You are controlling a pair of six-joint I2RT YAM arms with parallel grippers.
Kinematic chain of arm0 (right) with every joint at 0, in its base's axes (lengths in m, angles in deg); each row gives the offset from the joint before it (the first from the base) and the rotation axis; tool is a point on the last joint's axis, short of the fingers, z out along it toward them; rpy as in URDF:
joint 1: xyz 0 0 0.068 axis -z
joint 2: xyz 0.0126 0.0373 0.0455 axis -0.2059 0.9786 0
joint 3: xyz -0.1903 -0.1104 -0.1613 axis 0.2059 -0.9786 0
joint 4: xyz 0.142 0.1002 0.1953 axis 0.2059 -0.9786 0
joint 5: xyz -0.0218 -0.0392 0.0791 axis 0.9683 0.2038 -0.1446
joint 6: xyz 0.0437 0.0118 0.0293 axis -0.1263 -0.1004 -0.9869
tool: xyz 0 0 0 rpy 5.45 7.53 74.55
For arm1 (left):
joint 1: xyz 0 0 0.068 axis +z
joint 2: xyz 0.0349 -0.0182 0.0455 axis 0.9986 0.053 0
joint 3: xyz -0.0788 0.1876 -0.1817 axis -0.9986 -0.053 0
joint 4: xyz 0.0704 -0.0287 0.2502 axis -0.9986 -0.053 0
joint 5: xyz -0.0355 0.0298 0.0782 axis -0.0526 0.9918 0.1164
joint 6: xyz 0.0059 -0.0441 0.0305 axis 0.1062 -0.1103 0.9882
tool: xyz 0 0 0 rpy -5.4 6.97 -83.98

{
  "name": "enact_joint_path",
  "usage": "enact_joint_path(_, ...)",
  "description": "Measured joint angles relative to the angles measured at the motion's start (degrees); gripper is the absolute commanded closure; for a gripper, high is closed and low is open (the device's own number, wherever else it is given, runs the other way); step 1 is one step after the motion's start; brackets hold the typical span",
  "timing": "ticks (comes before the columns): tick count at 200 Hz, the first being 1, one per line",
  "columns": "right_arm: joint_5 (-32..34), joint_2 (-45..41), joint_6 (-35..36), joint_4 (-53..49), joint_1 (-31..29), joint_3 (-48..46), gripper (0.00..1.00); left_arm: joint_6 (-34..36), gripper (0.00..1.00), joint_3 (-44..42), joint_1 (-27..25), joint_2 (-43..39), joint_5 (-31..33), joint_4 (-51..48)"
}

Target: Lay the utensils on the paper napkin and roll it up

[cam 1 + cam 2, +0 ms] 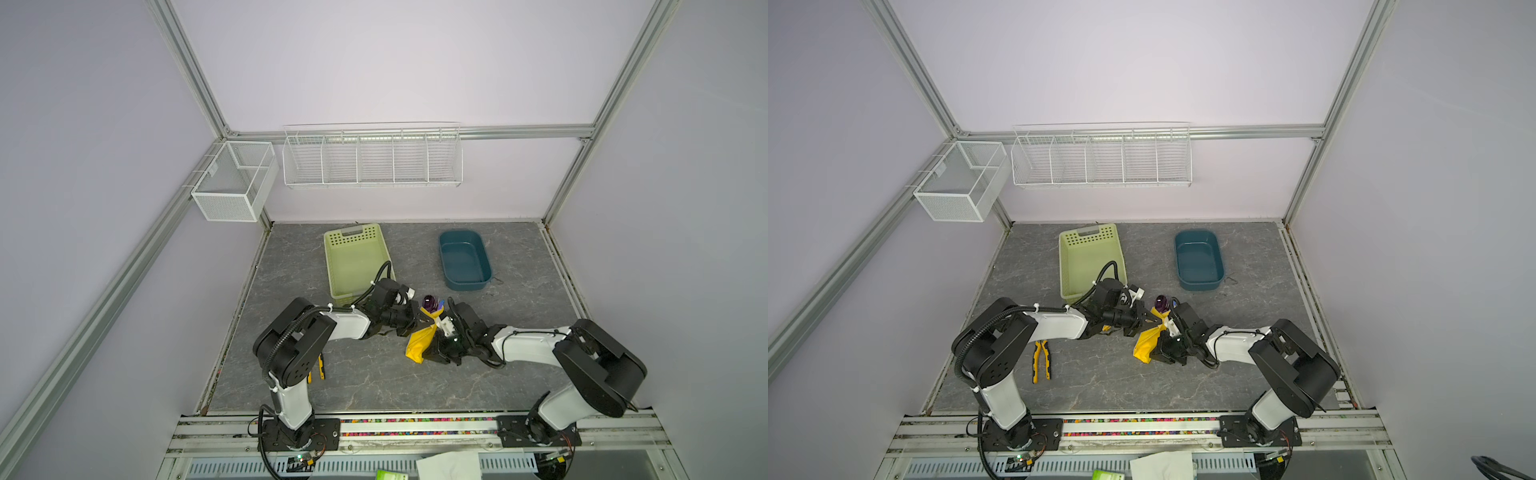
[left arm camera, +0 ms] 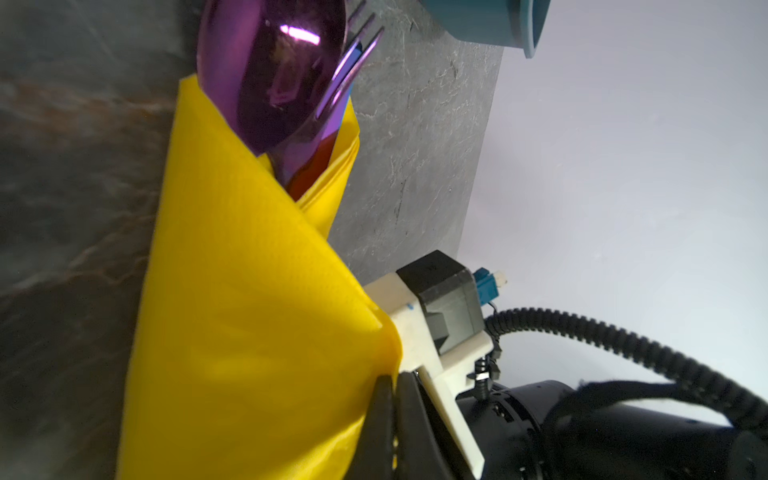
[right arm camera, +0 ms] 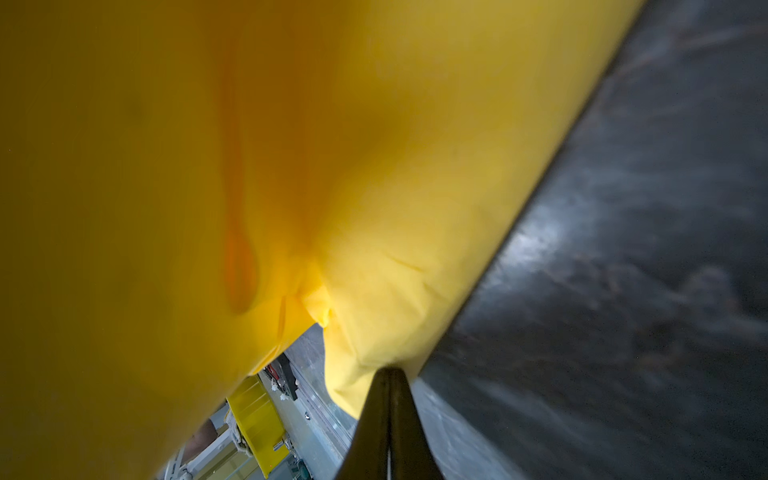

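PLACE: robot lab test cell | FRAME: aluminium posts (image 1: 192, 70) around plain pale walls (image 1: 395, 62) | RIG: left arm (image 1: 291, 399) and right arm (image 1: 573, 403) bolted to a rail (image 1: 415, 427) at the counter's (image 1: 374, 382) front | FITTINGS: white wire baskets (image 1: 372, 160) hung on the walls

Two tools work here: one left tool (image 1: 422, 321) and one right tool (image 1: 430, 352). Between them is one paper napkin (image 1: 417, 347). Three utensils (image 1: 429, 302) poke out of it, one spoon (image 2: 270, 75), one fork and one knife. One pair of pliers (image 1: 1041, 360) lies behind the left tool, beside its arm. Beyond both tools stand one green basket (image 1: 353, 266) and one blue tub (image 1: 461, 270). Farther beyond hang one white mesh box (image 1: 232, 183) and one wire rack (image 1: 372, 162) of five compartments.
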Motion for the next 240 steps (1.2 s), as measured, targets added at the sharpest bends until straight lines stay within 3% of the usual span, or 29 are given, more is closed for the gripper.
enact_joint_path(42, -0.11, -1.46, -0.94, 1.57, 0.0, -0.28, 0.93, 0.0, 1.0, -0.02, 0.0, 0.37, 0.07, 0.02)
enact_joint_path(85, -0.2, -1.25, -5.51, 9.64, -0.26, -4.61, 0.93, -0.02, 1.0, -0.94, 0.0, 0.37, 0.46, 0.04)
enact_joint_path(178, -1.09, 8.7, -19.32, 42.45, -1.29, -13.77, 0.93, -0.46, 1.0, -2.03, 0.0, 0.37, 1.62, 0.7)
enact_joint_path(240, -0.17, 7.67, -20.85, 43.98, -1.62, -14.71, 0.93, -0.46, 1.0, -2.32, 0.0, 0.33, 2.08, 0.72)
